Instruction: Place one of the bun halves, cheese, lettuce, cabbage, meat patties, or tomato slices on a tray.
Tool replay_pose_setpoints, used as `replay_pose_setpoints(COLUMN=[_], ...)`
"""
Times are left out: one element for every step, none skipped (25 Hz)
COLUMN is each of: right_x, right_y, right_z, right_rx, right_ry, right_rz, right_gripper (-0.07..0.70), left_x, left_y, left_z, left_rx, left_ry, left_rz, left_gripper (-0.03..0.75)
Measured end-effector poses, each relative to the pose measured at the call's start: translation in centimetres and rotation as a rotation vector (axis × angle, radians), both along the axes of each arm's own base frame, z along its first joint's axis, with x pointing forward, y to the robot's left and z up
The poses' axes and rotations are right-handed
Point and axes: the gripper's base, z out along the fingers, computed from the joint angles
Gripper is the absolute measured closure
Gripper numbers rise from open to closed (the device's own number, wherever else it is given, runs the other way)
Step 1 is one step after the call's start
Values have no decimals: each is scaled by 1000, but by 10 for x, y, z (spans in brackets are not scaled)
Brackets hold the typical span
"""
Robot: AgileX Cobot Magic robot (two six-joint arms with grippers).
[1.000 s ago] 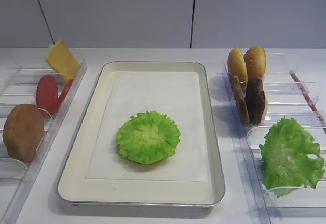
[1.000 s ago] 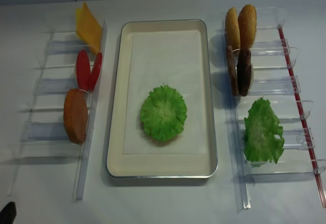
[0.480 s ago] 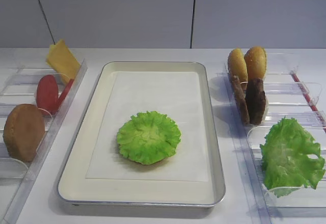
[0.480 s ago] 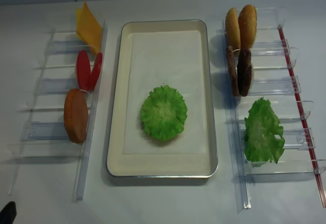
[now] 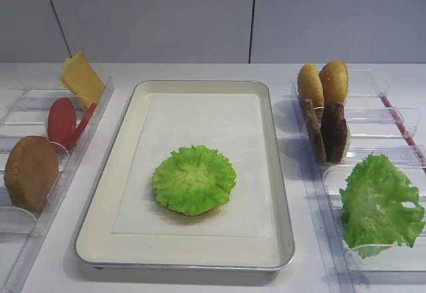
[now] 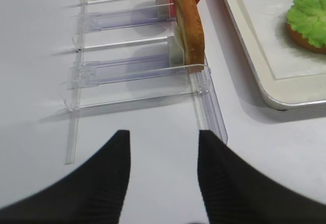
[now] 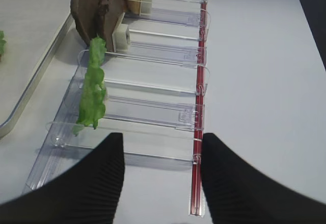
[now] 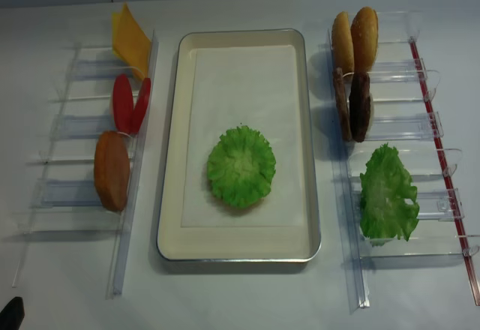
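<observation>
1. My right gripper (image 7: 162,175) hangs unclenched, grasping nothing, over the clear plastic right rack (image 7: 168,113); my left gripper (image 6: 162,175) is likewise spread and empty near the clear left rack (image 6: 127,71).
2. The round ruffled light-green lettuce (image 5: 194,178) lies flat on the white liner of the silver rectangular tray (image 5: 283,193), atop a brown bun edge (seen from the left wrist).
3. The tray's long axis runs away from me.
4. Upright in the racks: dark meat patties (image 5: 328,132), golden bun halves (image 5: 323,82), red tomato slices (image 5: 62,122), yellow cheese (image 5: 81,78), and a large irregular green leaf (image 5: 379,203).
</observation>
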Motion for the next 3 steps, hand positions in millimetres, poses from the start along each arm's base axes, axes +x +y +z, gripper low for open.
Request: replay_pose_setpoints(right_x=[0, 0, 0], right_y=[0, 0, 0], right_z=[0, 0, 0], right_rx=[0, 0, 0], right_ry=[0, 0, 0], right_rz=[0, 0, 0], right_gripper=[255, 255, 255], left_x=[0, 0, 0], left_y=[0, 0, 0], left_z=[0, 0, 0], left_rx=[0, 0, 0], left_ry=[0, 0, 0], left_rz=[0, 0, 0], left_gripper=[420, 420, 420])
